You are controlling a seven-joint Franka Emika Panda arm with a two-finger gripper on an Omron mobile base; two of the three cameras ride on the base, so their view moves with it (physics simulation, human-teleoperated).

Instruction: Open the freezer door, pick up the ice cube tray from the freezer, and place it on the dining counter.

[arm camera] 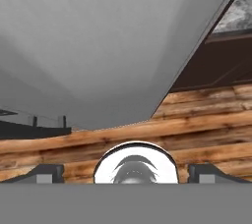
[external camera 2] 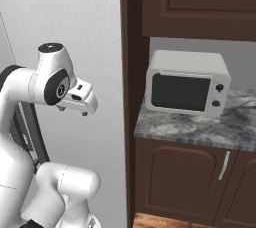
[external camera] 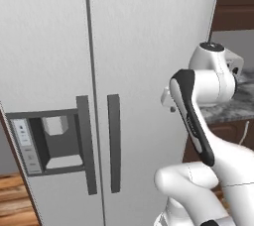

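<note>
White arm folded at the elbow, fingers point(arm camera: 126, 173) spread wide and empty, freezer door point(external camera: 44, 71) closed.

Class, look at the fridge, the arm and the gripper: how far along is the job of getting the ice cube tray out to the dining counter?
Nothing looks done yet: the freezer door is shut, its handle untouched. In hand: the arm faces the fridge, and the gripper is open and holds nothing. Left: opening the door, taking the tray, carrying it to the counter.
</note>
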